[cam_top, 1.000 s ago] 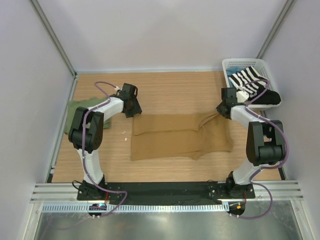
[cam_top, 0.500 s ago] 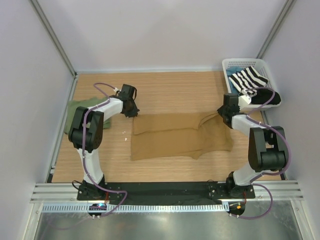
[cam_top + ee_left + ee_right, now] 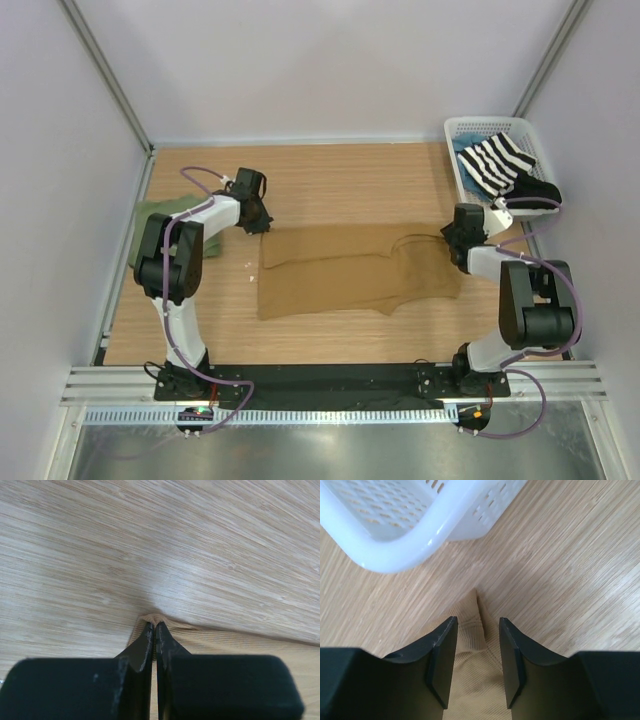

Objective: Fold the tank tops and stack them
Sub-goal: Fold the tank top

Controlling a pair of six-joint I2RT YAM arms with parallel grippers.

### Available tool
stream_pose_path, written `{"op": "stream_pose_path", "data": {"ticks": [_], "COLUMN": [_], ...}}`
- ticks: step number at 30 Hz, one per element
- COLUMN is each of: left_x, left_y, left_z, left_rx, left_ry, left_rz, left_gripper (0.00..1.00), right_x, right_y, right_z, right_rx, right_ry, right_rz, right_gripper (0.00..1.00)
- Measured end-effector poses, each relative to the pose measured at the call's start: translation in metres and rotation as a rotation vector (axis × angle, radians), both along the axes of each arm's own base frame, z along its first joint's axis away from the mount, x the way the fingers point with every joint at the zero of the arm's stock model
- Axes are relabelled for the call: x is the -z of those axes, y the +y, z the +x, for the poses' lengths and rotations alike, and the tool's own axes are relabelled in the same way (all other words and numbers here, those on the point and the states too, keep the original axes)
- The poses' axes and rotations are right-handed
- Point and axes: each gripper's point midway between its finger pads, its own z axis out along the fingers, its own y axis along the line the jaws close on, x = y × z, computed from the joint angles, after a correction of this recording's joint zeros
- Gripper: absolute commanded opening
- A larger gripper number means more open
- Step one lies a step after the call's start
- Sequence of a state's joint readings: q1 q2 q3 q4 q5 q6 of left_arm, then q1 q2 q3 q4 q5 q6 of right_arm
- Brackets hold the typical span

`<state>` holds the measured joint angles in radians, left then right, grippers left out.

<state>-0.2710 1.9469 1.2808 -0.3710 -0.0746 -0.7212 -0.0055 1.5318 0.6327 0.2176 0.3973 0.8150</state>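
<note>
— Where is the tan top (image 3: 355, 270) being kept?
— It is being held spread flat on the table (image 3: 340, 180), at the centre of the overhead view. Its 10 o'clock corner is being pinched by the left gripper (image 3: 260, 225). In the left wrist view the fingers are pressed together on a small pucker of cloth.
— And the right gripper (image 3: 455, 245)?
— Its fingers are being held apart at the top's 3 o'clock edge. A narrow end of the cloth is lying between them.
— What is being noted as changed?
— A second ago the left fingers were apart and the right ones were clamped; now that is reversed. The top is being shifted a little toward 9 o'clock, and the raised fold beside the right gripper is now lying lower.
— And the other top?
— The green top (image 3: 160, 215) is being left bunched at 9 o'clock, at the table's edge. At 2 o'clock a striped garment (image 3: 495, 160) is being held in a white basket (image 3: 480, 125), with a black garment (image 3: 535, 190) lying inside by its near rim.
</note>
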Motion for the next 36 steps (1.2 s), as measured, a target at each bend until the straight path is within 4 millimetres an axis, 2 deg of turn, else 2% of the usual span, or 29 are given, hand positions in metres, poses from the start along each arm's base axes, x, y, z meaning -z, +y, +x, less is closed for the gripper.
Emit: {"op": "stream_pose_path", "data": {"ticks": [6, 7, 8, 14, 19, 24, 25, 27, 33, 36], "left_x": [0.000, 0.000, 0.000, 0.000, -0.001, -0.001, -0.001, -0.001, -0.002, -0.004], "left_y": [0.000, 0.000, 0.001, 0.006, 0.011, 0.011, 0.012, 0.012, 0.014, 0.016], "left_z": [0.000, 0.000, 0.000, 0.002, 0.003, 0.003, 0.003, 0.003, 0.005, 0.014], "left_rx": [0.000, 0.000, 0.000, -0.001, -0.005, -0.005, -0.005, -0.005, -0.008, -0.013], "left_ry": [0.000, 0.000, 0.000, -0.001, 0.000, 0.001, 0.001, 0.001, 0.009, 0.006], "left_rz": [0.000, 0.001, 0.001, 0.007, 0.012, 0.012, 0.013, 0.014, 0.018, 0.017], "left_gripper": [0.00, 0.00, 0.00, 0.00, 0.00, 0.00, 0.00, 0.00, 0.00, 0.00], "right_x": [-0.017, -0.020, -0.025, -0.040, -0.028, 0.018, 0.022, 0.020, 0.020, 0.020], "right_y": [-0.001, -0.001, -0.001, 0.005, 0.014, 0.024, 0.024, 0.024, 0.023, 0.023], "right_z": [0.004, 0.003, 0.003, 0.005, 0.012, 0.018, 0.021, 0.029, 0.030, 0.036], "right_rx": [-0.009, -0.010, -0.011, -0.050, -0.090, -0.122, -0.119, -0.115, -0.106, -0.104], "right_ry": [-0.047, -0.053, -0.060, -0.078, -0.028, 0.109, 0.113, 0.119, 0.143, 0.162], "right_rz": [0.008, 0.008, 0.008, 0.017, 0.050, 0.101, 0.109, 0.110, 0.115, 0.115], "right_gripper": [0.41, 0.39, 0.30, 0.15, 0.05, 0.01, 0.01, 0.01, 0.01, 0.01]}}
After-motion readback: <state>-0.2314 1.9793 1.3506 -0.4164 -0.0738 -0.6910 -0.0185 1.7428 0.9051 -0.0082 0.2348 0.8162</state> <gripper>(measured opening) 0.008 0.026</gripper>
